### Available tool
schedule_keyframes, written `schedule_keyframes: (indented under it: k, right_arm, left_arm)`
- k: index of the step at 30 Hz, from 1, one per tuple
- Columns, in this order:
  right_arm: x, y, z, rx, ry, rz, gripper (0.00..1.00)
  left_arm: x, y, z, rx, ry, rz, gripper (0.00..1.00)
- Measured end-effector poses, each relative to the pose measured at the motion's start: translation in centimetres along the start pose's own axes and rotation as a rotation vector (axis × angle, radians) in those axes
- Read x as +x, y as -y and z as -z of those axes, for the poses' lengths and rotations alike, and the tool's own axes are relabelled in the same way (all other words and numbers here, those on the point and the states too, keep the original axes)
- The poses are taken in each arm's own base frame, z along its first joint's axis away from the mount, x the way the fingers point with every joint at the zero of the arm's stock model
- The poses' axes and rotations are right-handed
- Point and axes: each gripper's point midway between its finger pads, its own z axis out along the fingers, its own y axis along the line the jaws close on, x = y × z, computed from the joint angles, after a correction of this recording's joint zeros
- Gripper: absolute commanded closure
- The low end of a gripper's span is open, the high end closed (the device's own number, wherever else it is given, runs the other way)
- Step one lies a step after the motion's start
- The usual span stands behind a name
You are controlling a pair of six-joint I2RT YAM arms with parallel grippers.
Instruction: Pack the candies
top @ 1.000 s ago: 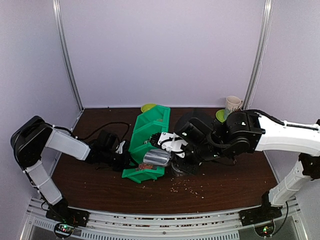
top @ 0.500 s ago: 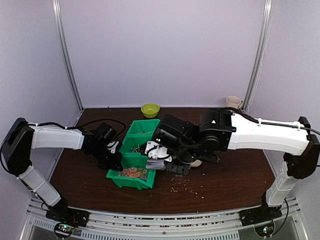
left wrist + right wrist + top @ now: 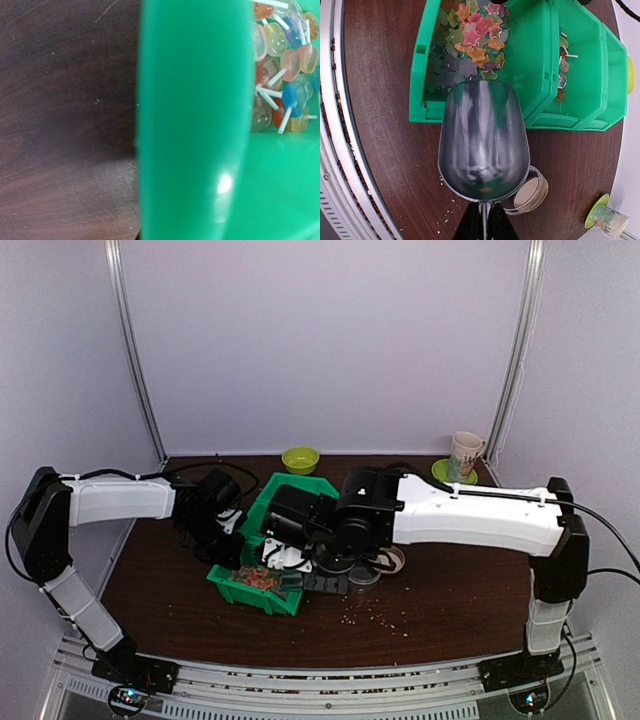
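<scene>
The right arm reaches across the dark wooden counter (image 3: pixel 450 610). Its gripper (image 3: pixel 482 220) is pinched tight on the thin handle of a shiny metal scoop (image 3: pixel 482 140). The scoop's open mouth rests at the low front lip of the nearest green plastic bin (image 3: pixel 420 75).

The candies (image 3: pixel 472 35), a jumbled heap of star-shaped sweets in orange, pink, green and purple, lie in that front bin. They are piled from just ahead of the scoop's mouth towards the far wall. From above, the same heap shows in the bin's near end (image 3: pixel 258 578).

A second green bin (image 3: pixel 580 65) sits right behind the first. It holds lollipops with white sticks (image 3: pixel 280 60).

The left gripper (image 3: pixel 222 540) is pressed together hard up against the left wall of the bins. Its own camera is filled by that green wall, and its fingers are out of sight there. I cannot tell whether the wall is actually caught between them.

A small clear round jar (image 3: pixel 532 190) stands on the counter just beside the scoop's back end, partly under it. Pale crumbs (image 3: pixel 375 615) are scattered in front of it.

Along the back edge sit a yellow-green bowl (image 3: pixel 300 458) and a patterned mug (image 3: pixel 465 450) on a green coaster (image 3: pixel 440 472).
</scene>
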Motion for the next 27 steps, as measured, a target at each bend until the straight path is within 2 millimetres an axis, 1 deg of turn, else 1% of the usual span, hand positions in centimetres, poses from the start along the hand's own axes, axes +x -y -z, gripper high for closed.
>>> schedule_keyframes:
  k: [4,8,12,16,23,27]
  right_arm:
    - [-0.5,-0.4,-1.3,-0.007,-0.029,0.010,1.00]
    - [-1.8,-0.3,-2.3,0.003,-0.033,0.006,1.00]
    - [-2.6,0.0,-3.3,0.017,-0.043,-0.001,1.00]
    - [-3.3,0.3,-4.4,0.036,-0.052,-0.012,1.00]
    - [-4.5,0.6,-5.5,0.049,-0.041,-0.038,1.00]
    - [-4.8,0.7,-5.9,0.045,-0.035,-0.047,1.00]
  left_arm:
    - [-0.1,-0.8,0.0,-0.054,-0.022,-0.021,1.00]
    - [-0.7,-1.7,0.8,-0.124,-0.020,-0.053,1.00]
    - [-1.4,-1.7,1.1,-0.133,0.009,-0.072,1.00]
    - [-1.6,-1.8,1.1,-0.138,0.023,-0.090,1.00]
    - [-2.0,-1.8,1.9,-0.141,0.064,-0.109,1.00]
    - [-2.1,-1.9,2.0,-0.147,0.076,-0.120,1.00]
